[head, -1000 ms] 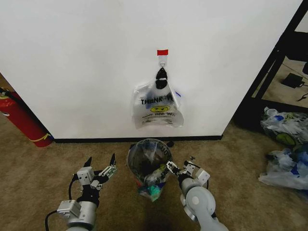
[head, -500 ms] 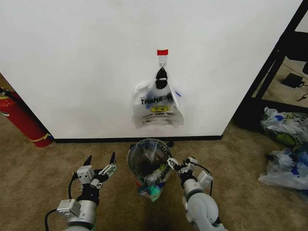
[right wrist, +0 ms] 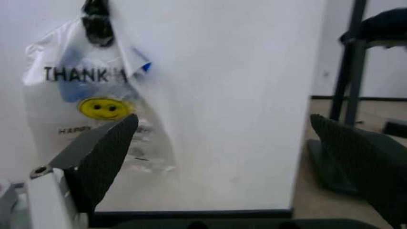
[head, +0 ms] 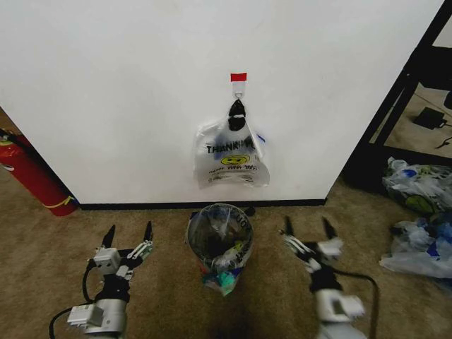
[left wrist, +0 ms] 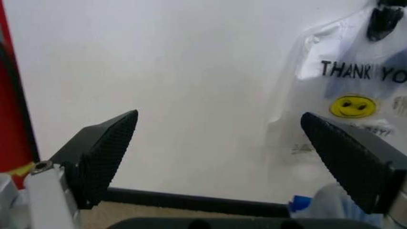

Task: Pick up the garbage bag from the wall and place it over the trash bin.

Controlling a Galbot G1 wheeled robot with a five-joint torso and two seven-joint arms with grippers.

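The garbage bag, see-through with blue strokes, black lettering and a yellow smiley, hangs on the white wall from a hook under red tape. Directly below stands the trash bin, black mesh with clear plastic showing inside. My left gripper is open, low on the bin's left side. My right gripper is open on the bin's right side, apart from its rim. The left wrist view shows the garbage bag beyond one of the open fingers. The right wrist view shows the garbage bag too.
A red fire extinguisher leans at the wall's left end. A black shelf frame stands to the right, with bundles of plastic bags on the carpet beside it. A black baseboard runs along the wall.
My right gripper has drawn away from the bin's rim, out to the right, and now points at the wall. My left gripper has shifted a little left.
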